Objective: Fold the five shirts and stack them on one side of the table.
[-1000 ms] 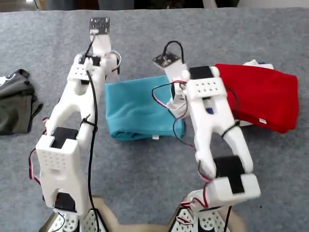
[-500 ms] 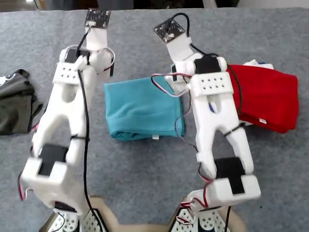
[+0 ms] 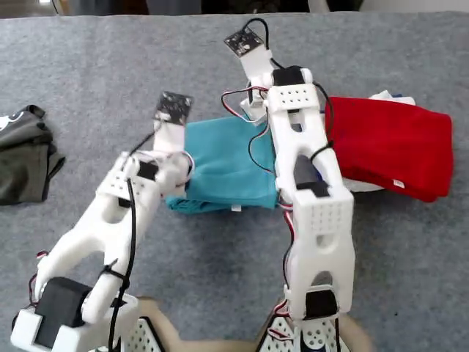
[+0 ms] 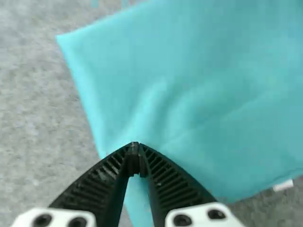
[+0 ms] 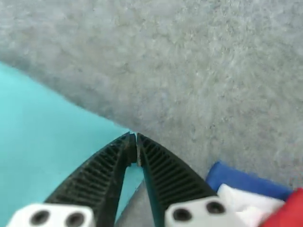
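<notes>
on grey table – teal shirt, folded rectangle

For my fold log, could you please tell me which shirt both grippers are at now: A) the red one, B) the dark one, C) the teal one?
C: the left gripper and the right gripper each have their tips, closed, at the teal shirt.

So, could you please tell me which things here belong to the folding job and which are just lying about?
Job: teal shirt; red shirt; white shirt and blue shirt beneath it; dark shirt.
Just there: grey table cover.
</notes>
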Tool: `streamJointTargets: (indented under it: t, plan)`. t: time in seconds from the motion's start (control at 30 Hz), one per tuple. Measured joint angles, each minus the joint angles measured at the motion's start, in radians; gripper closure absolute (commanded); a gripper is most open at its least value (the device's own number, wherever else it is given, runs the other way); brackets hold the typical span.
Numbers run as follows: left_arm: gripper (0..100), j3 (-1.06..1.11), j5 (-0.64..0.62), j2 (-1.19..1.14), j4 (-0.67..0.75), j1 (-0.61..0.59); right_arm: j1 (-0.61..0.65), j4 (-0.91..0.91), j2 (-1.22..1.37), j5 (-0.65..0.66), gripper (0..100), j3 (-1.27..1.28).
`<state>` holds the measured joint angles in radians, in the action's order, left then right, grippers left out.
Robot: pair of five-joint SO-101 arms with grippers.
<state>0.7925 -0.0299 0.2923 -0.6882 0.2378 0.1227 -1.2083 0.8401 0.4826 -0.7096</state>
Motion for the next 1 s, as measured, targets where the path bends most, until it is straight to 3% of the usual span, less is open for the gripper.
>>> streamJointTargets:
  t: [0.2,0.57,0.73,1.0]
  plan:
    - [97,0.158,0.02,0.114,0.011,0.074,-0.023,-0.031,0.229,-0.002,98.4,-0.224]
    - [97,0.307,0.064,0.167,0.146,0.021,-0.026,-0.218,0.404,0.0,98.4,-0.594]
    - [97,0.178,0.064,0.167,0.035,0.018,-0.028,-0.304,0.433,0.0,98.4,-0.753]
    - [97,-0.203,0.064,0.166,-0.216,0.0,-0.043,-0.425,0.442,0.0,98.4,-0.919]
